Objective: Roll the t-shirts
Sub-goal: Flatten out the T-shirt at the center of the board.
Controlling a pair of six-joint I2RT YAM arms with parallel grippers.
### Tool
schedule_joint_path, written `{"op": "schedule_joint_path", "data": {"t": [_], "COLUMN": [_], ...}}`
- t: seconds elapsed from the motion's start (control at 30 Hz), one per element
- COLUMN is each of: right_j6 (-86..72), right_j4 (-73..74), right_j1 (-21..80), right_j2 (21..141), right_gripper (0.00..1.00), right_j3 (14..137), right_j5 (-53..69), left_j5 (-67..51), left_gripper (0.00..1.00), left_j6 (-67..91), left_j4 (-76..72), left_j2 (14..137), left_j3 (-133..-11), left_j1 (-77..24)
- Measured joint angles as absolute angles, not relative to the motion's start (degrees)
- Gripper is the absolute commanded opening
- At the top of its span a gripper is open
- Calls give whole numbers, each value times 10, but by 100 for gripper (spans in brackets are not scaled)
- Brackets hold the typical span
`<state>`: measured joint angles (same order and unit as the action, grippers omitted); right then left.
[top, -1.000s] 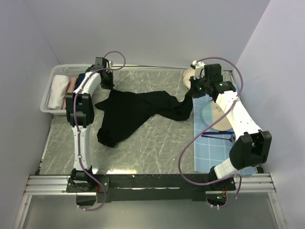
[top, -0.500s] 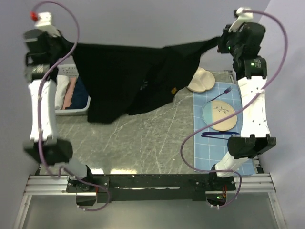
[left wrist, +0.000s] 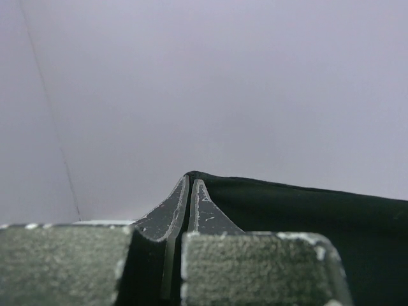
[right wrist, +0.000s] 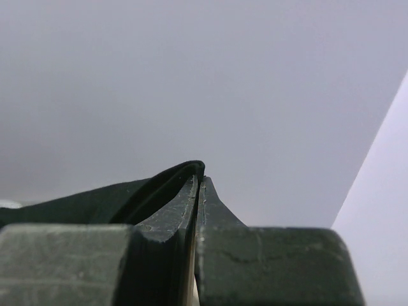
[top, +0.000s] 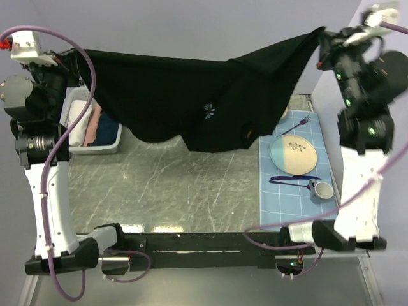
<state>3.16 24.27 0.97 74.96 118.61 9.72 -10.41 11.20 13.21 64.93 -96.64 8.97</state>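
While both arms reach high and wide, the black t-shirt (top: 172, 95) hangs stretched between them over the far side of the desk (top: 166, 191). Bare desk shows from its sagging lower edge to the arm bases. A basket (top: 109, 147) sits at far left, and a blue mat (top: 287, 204) with a plate (top: 293, 155) and a mug (top: 320, 190) lies at right. The left claw (left wrist: 190, 185) is pinching one upper corner of the cloth and the right claw (right wrist: 197, 175) the other. A white-blue flower print (top: 209, 111) faces the camera. Half a second ago the shirt hung lower and more bunched.
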Motion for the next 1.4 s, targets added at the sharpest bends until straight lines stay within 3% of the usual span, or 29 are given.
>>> {"op": "schedule_joint_path", "data": {"t": [0.47,0.83,1.23,1.4], "right_j6": [64,69,114,170], "right_j4": [139,67,68,93], "right_j1": [9,8,55,112], "right_j2": [567,626,756,828], "right_gripper": [0,0,0,0], "right_j3": [1205,1222,848,769], "right_j5": [102,118,187,191], "left_j5": [-44,-32,-132,-135], "left_gripper": [1,1,1,1], "left_j6": [79,26,-51,-92], "left_j4": [75,12,87,94], "left_j2": [503,566,731,814], "left_j3": [-999,-999,-736,-695], "left_j1": [90,91,80,41]}}
